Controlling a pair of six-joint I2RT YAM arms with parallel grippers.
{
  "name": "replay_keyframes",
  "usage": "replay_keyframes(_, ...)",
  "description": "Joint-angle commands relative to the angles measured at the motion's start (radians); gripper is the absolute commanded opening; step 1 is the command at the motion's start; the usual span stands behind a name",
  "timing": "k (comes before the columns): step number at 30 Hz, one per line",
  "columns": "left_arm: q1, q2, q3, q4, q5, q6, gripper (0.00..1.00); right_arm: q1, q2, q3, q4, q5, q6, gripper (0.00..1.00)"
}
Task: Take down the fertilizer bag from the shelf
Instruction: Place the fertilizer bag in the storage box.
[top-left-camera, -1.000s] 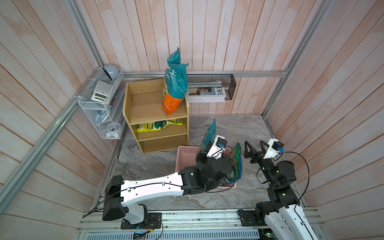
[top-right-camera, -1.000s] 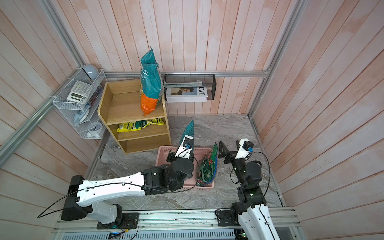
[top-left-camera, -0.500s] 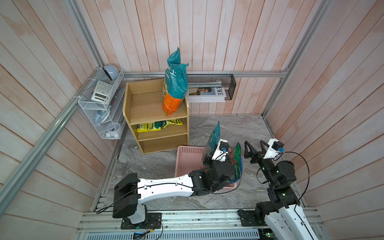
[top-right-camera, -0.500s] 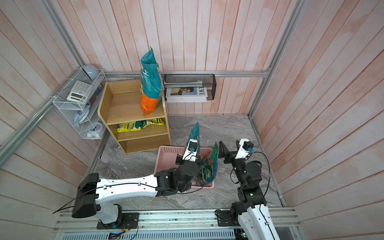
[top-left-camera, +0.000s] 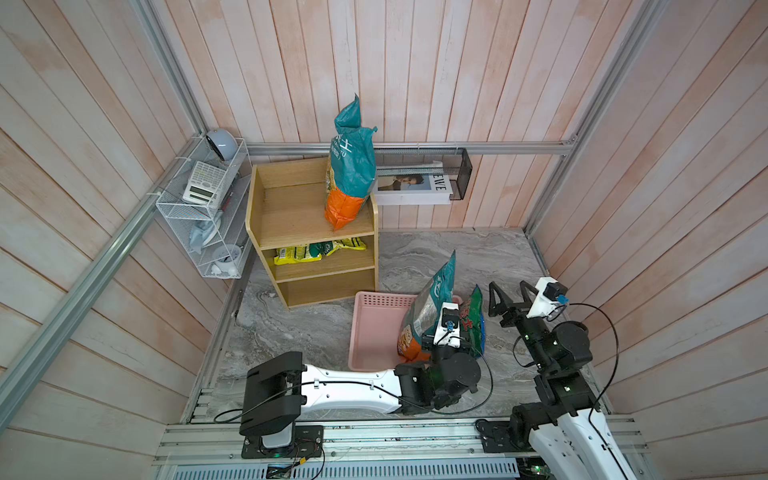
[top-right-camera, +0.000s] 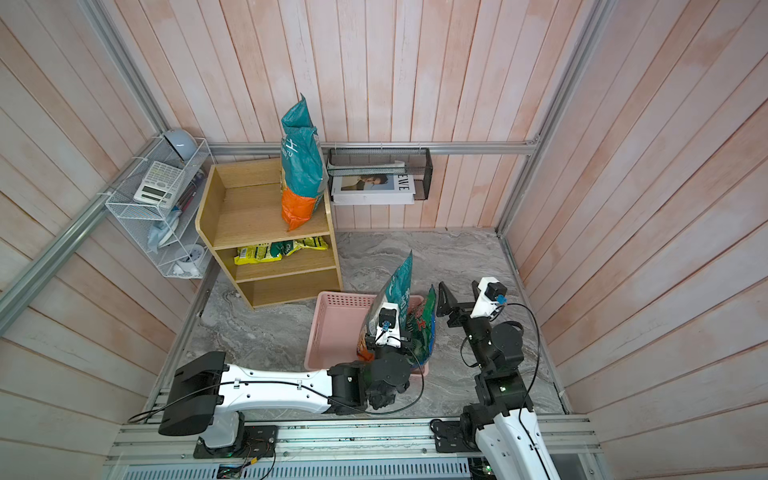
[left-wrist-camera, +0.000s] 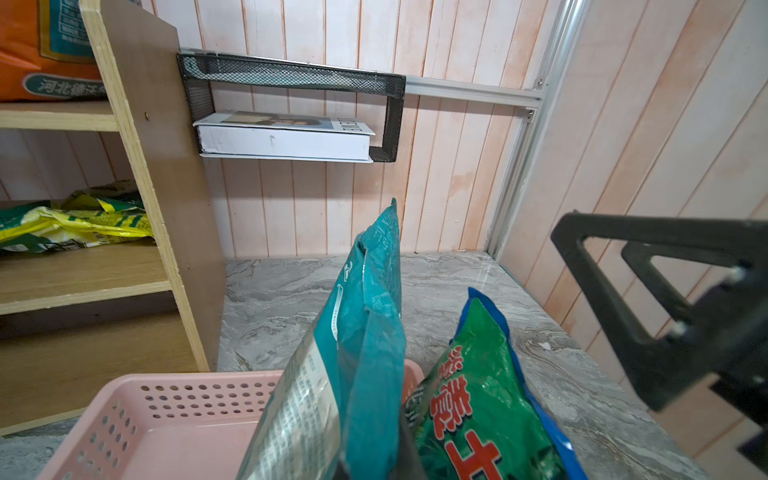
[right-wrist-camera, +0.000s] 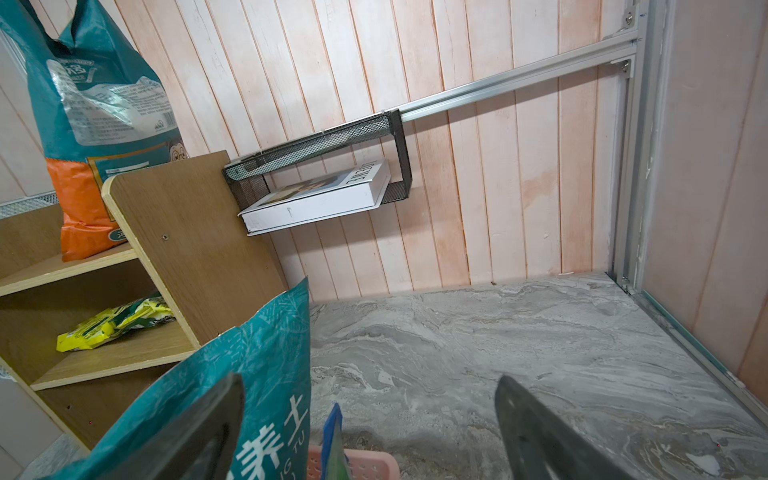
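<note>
Rack (top-left-camera: 166, 208): white wire, on the wall at 9 o'clock of the shelf; carries a calculator (top-left-camera: 203, 183).
Shelf (top-left-camera: 286, 216): light wood, three tiers, stands at 10 o'clock on the desk (top-left-camera: 436, 257).
Top bag (top-left-camera: 351, 174): teal over orange, upright on the shelf's top tier, at its 3 o'clock edge.
Yellow bags (top-left-camera: 316, 251): lie flat on the middle tier.
Mesh basket (top-left-camera: 463, 174): black, on the 12 o'clock wall, just beside the shelf; holds a white book (top-left-camera: 411, 189).
Pink basket (top-left-camera: 374, 324): on the desk at 5 o'clock of the shelf, near it.
Held bag (top-left-camera: 432, 299): same teal-and-orange print, off the shelf; stands on end with its lower end in the pink basket's 4 o'clock corner.
Left pincer (top-left-camera: 440, 332): closed tight on the held bag's 6 o'clock edge; fingertips hidden behind the wrist camera in both top views.
Green bag (top-left-camera: 473, 316): on end at 3 o'clock of the held bag, just beside it.
Right pincer (top-left-camera: 511, 297): spread wide, nothing between its fingers (right-wrist-camera: 208, 428); at 3 o'clock of the green bag, apart from it.
</note>
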Motion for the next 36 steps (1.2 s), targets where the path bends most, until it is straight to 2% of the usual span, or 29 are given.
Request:
replay_keyframes(1, -0.005, 0.049, -0.02, -0.003, -0.003, -0.071, 0.0, 0.002, -0.005, -0.006, 0.015, -0.007, 0.008, 0.98)
replay_keyframes(5, -0.009, 0.062, -0.053, 0.023, 0.007, -0.136, 0.0, 0.002, -0.005, -0.006, 0.013, -0.008, 0.008, 0.98)
replay_keyframes(10, -0.033, 0.069, -0.079, 0.089, -0.022, -0.12, 0.0, 0.002, -0.007, -0.006, 0.013, -0.008, 0.008, 0.98)
replay_keyframes(15, -0.046, 0.068, -0.083, 0.099, 0.008, -0.135, 0.0, 0.002, -0.013, -0.006, 0.01, -0.008, 0.006, 0.98)
replay_keyframes(16, -0.045, 0.066, -0.084, 0.101, 0.017, -0.14, 0.12, 0.002, -0.013, -0.007, 0.009, -0.007, 0.007, 0.98)
replay_keyframes(17, -0.046, 0.065, -0.087, 0.105, 0.027, -0.139, 0.38, 0.001, -0.013, -0.007, 0.009, -0.008, 0.008, 0.98)
replay_keyframes(18, -0.045, 0.062, -0.087, 0.11, 0.037, -0.136, 0.59, 0.002, -0.013, -0.007, 0.009, -0.008, 0.007, 0.98)
replay_keyframes(20, -0.047, 0.056, -0.087, 0.122, 0.054, -0.107, 0.92, 0.002, -0.013, -0.007, 0.01, -0.008, 0.007, 0.98)
replay_keyframes(21, -0.051, 0.05, -0.08, 0.126, 0.054, -0.078, 1.0, 0.002, -0.012, -0.007, 0.01, -0.008, 0.007, 0.98)
replay_keyframes(22, -0.052, 0.043, -0.072, 0.127, 0.048, -0.049, 1.0, 0.002, -0.011, -0.007, 0.012, -0.008, 0.008, 0.98)
replay_keyframes(25, -0.066, 0.004, -0.032, 0.147, 0.008, 0.102, 1.0, 0.002, -0.007, -0.007, 0.015, -0.011, 0.009, 0.98)
replay_keyframes(28, -0.079, -0.052, -0.001, 0.224, -0.05, 0.323, 1.0, 0.002, -0.005, -0.006, 0.013, -0.012, 0.009, 0.98)
replay_keyframes(31, -0.081, -0.106, 0.005, 0.416, -0.117, 0.615, 1.0, 0.001, -0.007, -0.007, 0.015, -0.011, 0.007, 0.98)
replay_keyframes(34, -0.075, -0.138, 0.003, 0.772, -0.134, 1.027, 1.0, 0.002, -0.008, -0.008, 0.015, -0.013, 0.008, 0.98)
replay_keyframes(36, -0.049, -0.143, 0.043, 0.9, -0.131, 1.249, 1.0, 0.002, -0.009, -0.007, 0.015, -0.012, 0.008, 0.98)
